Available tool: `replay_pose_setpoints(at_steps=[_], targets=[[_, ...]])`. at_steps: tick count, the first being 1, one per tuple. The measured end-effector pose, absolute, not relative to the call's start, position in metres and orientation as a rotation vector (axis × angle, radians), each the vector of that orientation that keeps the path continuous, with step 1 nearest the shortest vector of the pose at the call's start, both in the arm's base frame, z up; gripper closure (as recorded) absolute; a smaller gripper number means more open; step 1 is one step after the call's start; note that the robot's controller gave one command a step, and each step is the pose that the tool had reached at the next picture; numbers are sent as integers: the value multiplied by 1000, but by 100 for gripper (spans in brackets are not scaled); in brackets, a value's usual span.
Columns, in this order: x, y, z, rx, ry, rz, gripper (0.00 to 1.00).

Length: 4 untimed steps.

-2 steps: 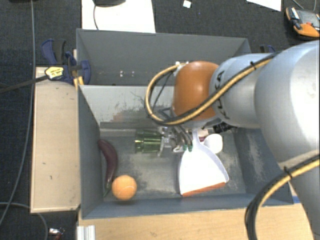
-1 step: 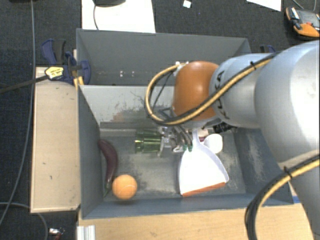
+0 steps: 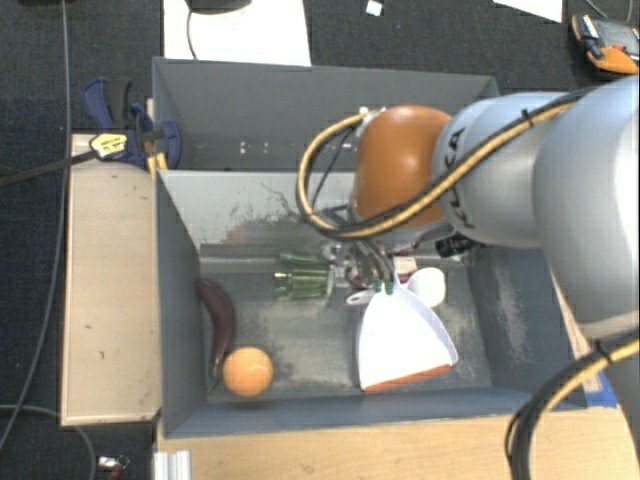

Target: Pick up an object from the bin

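My gripper (image 3: 366, 271) hangs low near the back of the bin, just under the arm's orange cover. It is right beside the end of a green, ribbed, bottle-like thing (image 3: 303, 274) lying on its side to its left. Directly in front of the gripper lies a white scoop-shaped thing with an orange front edge (image 3: 400, 346). A small white rounded piece (image 3: 428, 286) sits just right of the gripper. Nothing shows in the gripper's grasp.
A dark purple eggplant (image 3: 217, 318) lies along the bin's left wall, with an orange ball (image 3: 247, 371) at its front end. The arm and its looped cables cover the bin's back right part.
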<state>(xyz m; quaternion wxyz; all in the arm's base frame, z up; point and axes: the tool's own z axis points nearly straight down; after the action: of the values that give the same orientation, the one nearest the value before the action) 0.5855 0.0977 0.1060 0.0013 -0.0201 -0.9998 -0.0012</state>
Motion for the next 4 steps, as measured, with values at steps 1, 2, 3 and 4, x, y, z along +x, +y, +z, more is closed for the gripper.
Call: replay_pose_setpoints(at_steps=[1,2,3,4], targets=[[587,98,129,-63,-3142,-5,100],[587,98,147,-64,-3146,-7,100],[587,98,150,-64,-3146,-7,100],[587,98,155,-65,-3147,-8,100]])
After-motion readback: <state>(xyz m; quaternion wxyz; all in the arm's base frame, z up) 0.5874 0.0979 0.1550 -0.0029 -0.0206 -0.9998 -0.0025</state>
